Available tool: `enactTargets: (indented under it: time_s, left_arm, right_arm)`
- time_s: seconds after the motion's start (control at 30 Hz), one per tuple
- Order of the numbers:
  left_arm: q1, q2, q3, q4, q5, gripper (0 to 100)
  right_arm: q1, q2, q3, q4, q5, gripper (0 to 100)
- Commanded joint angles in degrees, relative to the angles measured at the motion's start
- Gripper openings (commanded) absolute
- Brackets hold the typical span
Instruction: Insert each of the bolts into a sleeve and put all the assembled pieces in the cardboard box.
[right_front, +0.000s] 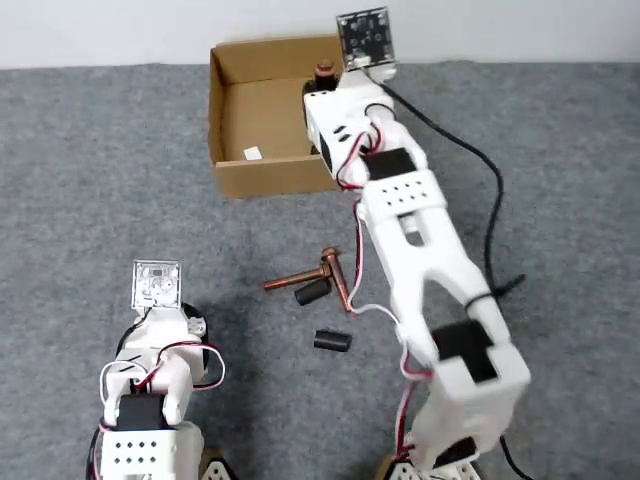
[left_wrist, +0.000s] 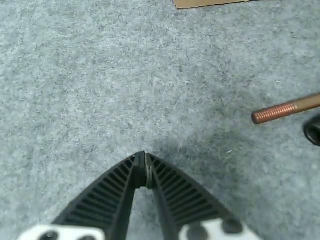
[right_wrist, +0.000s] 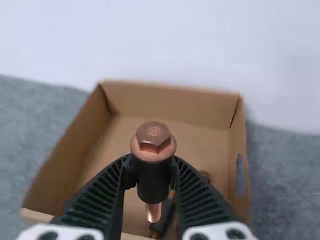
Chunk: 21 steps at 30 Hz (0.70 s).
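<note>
The right gripper (right_wrist: 151, 167) is closed partway around a black sleeve (right_wrist: 151, 184), with its two ribbed fingers pressing on the sleeve's sides. A copper bolt (right_wrist: 153, 141) runs through the sleeve, hex head on top and threaded tip poking out below. This assembled piece stands upright, its long axis vertical.

Directly beneath it is the open cardboard box (right_wrist: 165, 102). In the right wrist view the piece hangs above the box floor, inside the walls and touching none of them. In the high view the right arm is stretched far across the table, with its gripper over the end of the box nearest that arm.

The next move looks like a release. Since the box is straight below, parting the fingers should let the piece fall in with no sideways travel. Because it is upright, it will probably tip over when it lands.

The left gripper (left_wrist: 145, 159) is fully closed and holds nothing. It points down at the grey carpet (right_front: 100, 200), well apart from the box.

The unassembled parts lie flat on the carpet between the two arms. The first loose bolt (right_front: 295, 279) meets the second loose bolt (right_front: 340, 285) near their heads, making an angle. The far loose sleeve (right_front: 312, 292) sits in that angle, just beside both bolts. The near loose sleeve (right_front: 332, 341) lies apart from them, closer to the arm bases. The left gripper is the nearer one to all four parts.
</note>
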Motion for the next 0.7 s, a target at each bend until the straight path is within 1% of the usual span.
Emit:
enactTargets:
  time_s: [0.0, 0.1, 0.2, 0.33, 0.37, 0.4, 0.5, 0.63, 0.67]
  left_arm:
    - [-0.4, -0.4, -0.4, -1.6, -0.3, 0]
    - [-0.4, -0.4, -0.4, -1.6, -0.3, 0]
    - [-0.4, -0.4, -0.4, -1.6, -0.3, 0]
    - [-0.4, -0.4, -0.4, -1.6, -0.3, 0]
    - [-0.4, -0.4, -0.4, -1.6, -0.3, 0]
    - [-0.4, -0.4, -0.4, -1.6, -0.3, 0]
    - [-0.4, -0.4, -0.4, -1.6, -0.3, 0]
    - [-0.4, -0.4, -0.4, -1.6, -0.3, 0]
    - [-0.4, -0.4, -0.4, -1.6, -0.3, 0]
  right_arm:
    - [0.6, 5.8, -8.5, -1.5, -0.2, 0.8]
    - [0.7, 12.2, -12.4, 0.2, -0.1, 0.9]
    - [0.7, 17.8, -17.8, 7.9, -0.1, 2.0]
    - [0.7, 21.8, -26.2, 17.1, -0.4, 15.4]
    - [0.5, 22.0, -28.0, 18.9, -0.4, 17.8]
    - [0.3, 22.1, -29.5, 20.4, -0.4, 18.2]
    - [-0.4, 22.2, -33.8, 24.9, -0.4, 13.6]
    - [-0.5, 22.1, -39.2, 30.7, -0.5, 1.7]
    - [-0.5, 22.1, -40.5, 32.4, -0.5, 0.2]
